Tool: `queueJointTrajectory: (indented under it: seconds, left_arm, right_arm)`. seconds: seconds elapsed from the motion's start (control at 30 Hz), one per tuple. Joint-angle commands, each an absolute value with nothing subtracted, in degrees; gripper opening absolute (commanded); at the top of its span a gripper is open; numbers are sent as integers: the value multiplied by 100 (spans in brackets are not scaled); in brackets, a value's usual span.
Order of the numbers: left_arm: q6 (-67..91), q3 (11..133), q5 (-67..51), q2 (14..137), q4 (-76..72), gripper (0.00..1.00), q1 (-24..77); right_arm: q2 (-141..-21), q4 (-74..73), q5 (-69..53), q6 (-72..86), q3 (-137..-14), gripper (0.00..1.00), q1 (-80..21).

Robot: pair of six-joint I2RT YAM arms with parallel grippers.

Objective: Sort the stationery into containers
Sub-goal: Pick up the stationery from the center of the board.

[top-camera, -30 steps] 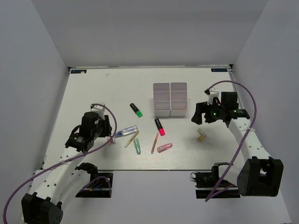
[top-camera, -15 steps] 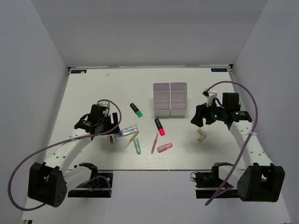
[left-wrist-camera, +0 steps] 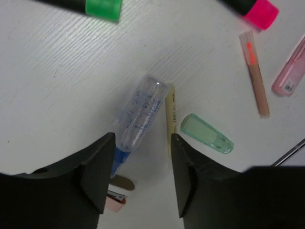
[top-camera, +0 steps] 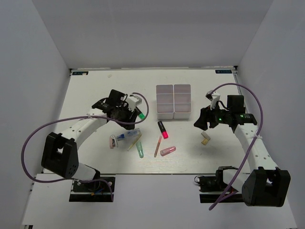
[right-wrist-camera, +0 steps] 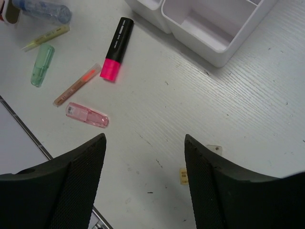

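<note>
Altogether two markers (top-camera: 139, 113) (top-camera: 163, 130); three tubes (top-camera: 128, 135) (top-camera: 140, 150) (top-camera: 167, 150); two sticks (top-camera: 134, 142) (top-camera: 157, 146); one organiser (top-camera: 174, 116).

- The left arm (top-camera: 81, 126) has swung from the near-left part of the table toward the centre and now lies stretched out.
- The left gripper (top-camera: 129, 114), jaws apart, still hovers near the blue tube.
- The small pink-and-beige item (top-camera: 113, 141), close under the gripper half a second ago, now lies clear of it.
</note>
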State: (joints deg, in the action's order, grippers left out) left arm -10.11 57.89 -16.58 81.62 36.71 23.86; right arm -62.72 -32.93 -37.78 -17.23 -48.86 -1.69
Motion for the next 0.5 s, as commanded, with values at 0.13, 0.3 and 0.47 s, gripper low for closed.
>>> queueJointTrajectory:
  seconds: [0.13, 0.3, 0.47]
  left_arm:
    - [-2381, 5934, -2100, 8201, 4107, 68, 2417]
    - [-3030, 5511, -2048, 8033, 3438, 68, 2636]
    - [-3278, 5983, -2066, 8647, 3637, 65, 2751]
  right_arm:
    - [-6214, -3278, -4025, -1916, -4808, 71, -114]
    - [-6284, -3313, -4104, -1951, -4834, 73, -105]
    - [-6275, -3348, -4131, -1942, -4825, 73, -88]
